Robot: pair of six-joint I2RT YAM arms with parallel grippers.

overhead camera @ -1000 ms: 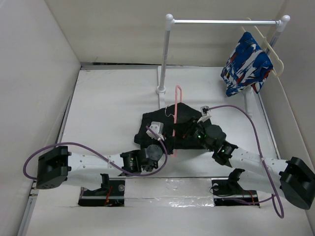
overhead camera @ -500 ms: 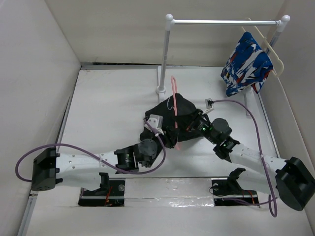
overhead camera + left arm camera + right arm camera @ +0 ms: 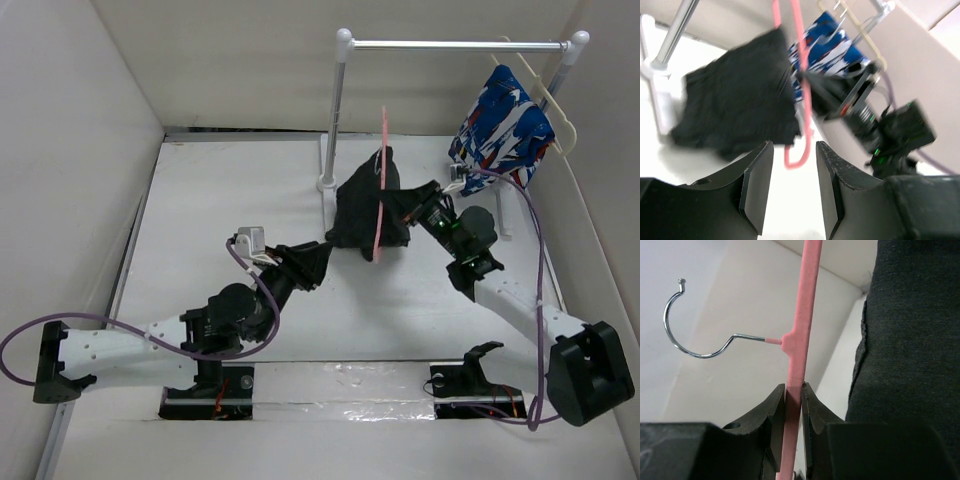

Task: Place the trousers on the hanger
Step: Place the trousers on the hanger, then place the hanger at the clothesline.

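Black trousers (image 3: 358, 205) hang on the pink hanger (image 3: 379, 215).

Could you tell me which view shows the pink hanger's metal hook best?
The right wrist view: the metal hook shows sharp and whole. The top external view shows the pink hanger edge-on, hook indistinct; the left wrist view is blurred, hook included.

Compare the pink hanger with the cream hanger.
The pink hanger is gripped by the right end effector, off the rail; the cream hanger hangs on it. The pink hanger bears the black trousers; the cream hanger bears a patterned garment. Both carry clothing.
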